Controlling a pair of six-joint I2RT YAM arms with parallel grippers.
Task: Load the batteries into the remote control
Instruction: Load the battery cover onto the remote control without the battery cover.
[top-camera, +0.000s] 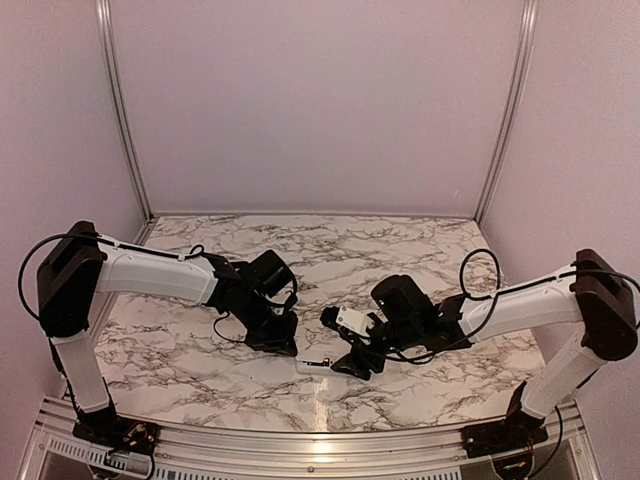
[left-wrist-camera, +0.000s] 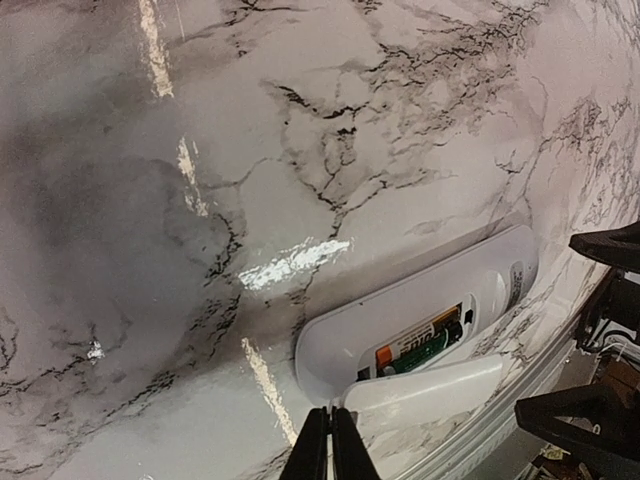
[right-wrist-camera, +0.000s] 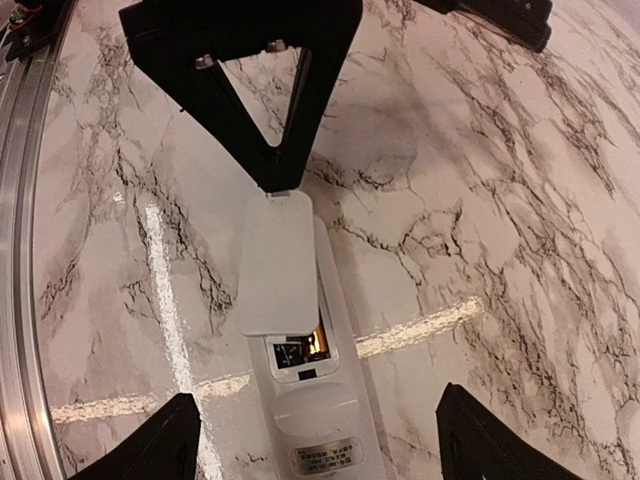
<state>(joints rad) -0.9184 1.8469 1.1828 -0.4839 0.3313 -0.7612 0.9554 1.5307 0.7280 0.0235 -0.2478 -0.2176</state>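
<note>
The white remote control (top-camera: 312, 365) lies back-up on the marble table near the front edge. Its battery bay is open, with the batteries (left-wrist-camera: 420, 343) lying side by side inside, one light with an orange end and one dark green. My left gripper (left-wrist-camera: 329, 445) is shut on the edge of a white battery cover (left-wrist-camera: 430, 385) and holds it slanted over the bay. In the right wrist view the cover (right-wrist-camera: 277, 262) hides most of the bay on the remote (right-wrist-camera: 320, 420). My right gripper (right-wrist-camera: 318, 440) is open, its fingers either side of the remote's other end.
A metal rail (right-wrist-camera: 20, 250) runs along the table's front edge close to the remote. The right gripper's black fingers (left-wrist-camera: 600, 245) stand just past the remote in the left wrist view. White enclosure walls (top-camera: 320, 100) rise behind the table.
</note>
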